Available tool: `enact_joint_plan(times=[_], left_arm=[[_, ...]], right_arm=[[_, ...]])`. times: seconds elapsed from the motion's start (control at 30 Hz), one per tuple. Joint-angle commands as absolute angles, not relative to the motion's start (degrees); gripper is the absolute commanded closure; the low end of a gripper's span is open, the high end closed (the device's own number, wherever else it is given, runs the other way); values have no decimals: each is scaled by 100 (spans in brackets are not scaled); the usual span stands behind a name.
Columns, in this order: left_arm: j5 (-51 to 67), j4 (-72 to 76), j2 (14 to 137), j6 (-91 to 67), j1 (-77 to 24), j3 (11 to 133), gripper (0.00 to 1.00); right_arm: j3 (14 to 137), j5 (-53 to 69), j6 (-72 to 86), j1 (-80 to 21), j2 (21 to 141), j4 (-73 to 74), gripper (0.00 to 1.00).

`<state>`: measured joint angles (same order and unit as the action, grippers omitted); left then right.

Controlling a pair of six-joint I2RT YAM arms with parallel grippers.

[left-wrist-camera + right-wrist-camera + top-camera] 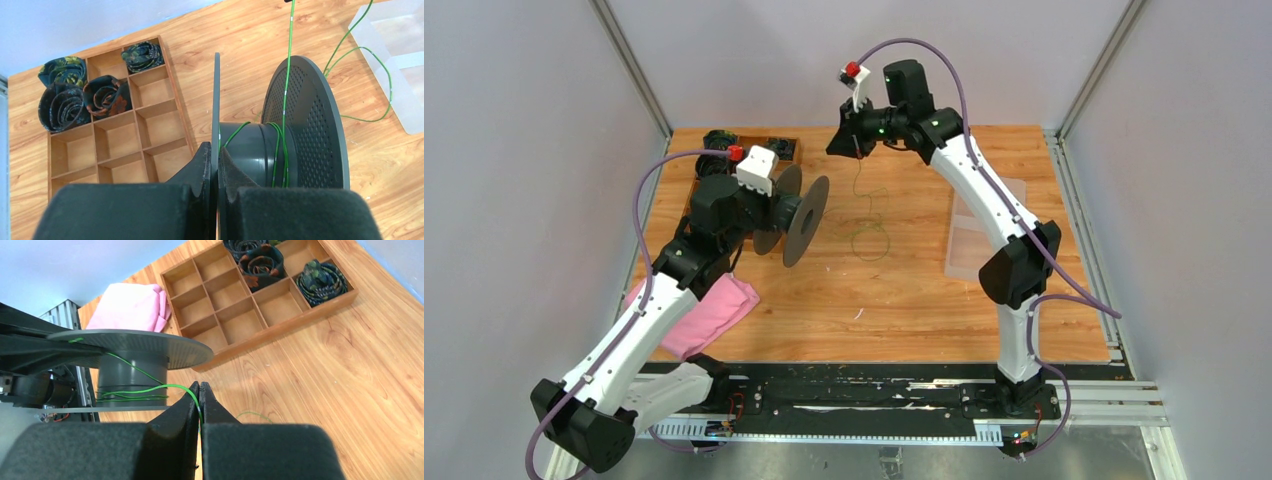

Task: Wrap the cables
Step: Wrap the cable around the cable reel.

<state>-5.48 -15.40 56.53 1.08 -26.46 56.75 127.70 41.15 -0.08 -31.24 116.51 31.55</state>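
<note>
A dark grey spool is held on its side above the table. My left gripper is shut on the thin edge of the spool's near flange. A few turns of the thin green cable lie round the hub. From the hub the cable runs to my right gripper, which is shut on it. In the top view the right gripper is raised at the back of the table, and the cable hangs from it down to a loose loop on the wood.
A wooden tray of compartments with rolled ties stands at the back left. A pink cloth lies at the front left. A clear plastic container sits on the right, under the right arm.
</note>
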Motion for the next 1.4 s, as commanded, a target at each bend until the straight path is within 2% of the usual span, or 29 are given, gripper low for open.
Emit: enact_joint_plan(times=[0.0, 0.73, 1.37], left_arm=[[-408, -1231, 5458, -20, -2681, 5836, 100], [-458, -1261, 5397, -600, -2508, 5987, 100], [-405, -1421, 5485, -1019, -2416, 6244, 100]], right_arm=[[12575, 4140, -356, -2933, 11669, 3059, 99], [10952, 4051, -552, -2803, 11568, 2422, 99], [9495, 4653, -9, -2804, 11555, 1286, 98]])
